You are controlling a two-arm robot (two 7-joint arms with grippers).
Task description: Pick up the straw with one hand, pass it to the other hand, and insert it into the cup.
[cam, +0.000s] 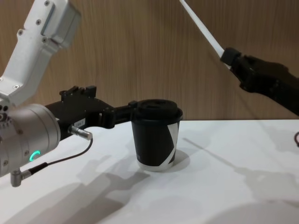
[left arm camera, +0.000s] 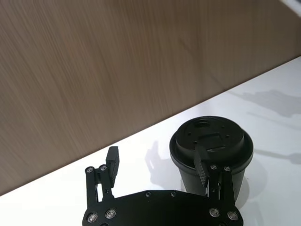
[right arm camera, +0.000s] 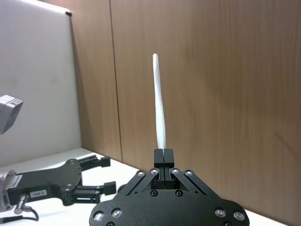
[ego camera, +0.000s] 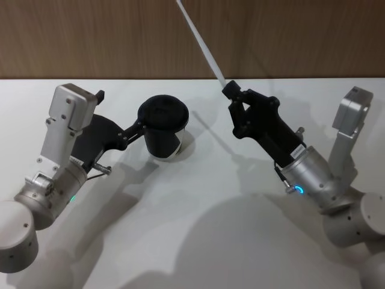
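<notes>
We judge thin white straw [ego camera: 204, 51] light, bendy | right gripper [ego camera: 229, 90] clamps its lower end | left gripper [left arm camera: 156, 154] wide, beside black lidded cup [cam: 154, 137].

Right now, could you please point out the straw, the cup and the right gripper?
straw [right arm camera: 160, 107], right wrist view, mid-shaft.
cup [cam: 150, 142], chest view, side wall.
right gripper [ego camera: 227, 90], head view, between fingertips.

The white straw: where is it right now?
In the head view the straw is in the air on the right, pinched at its lower end by the right gripper, right of the cup.
</notes>
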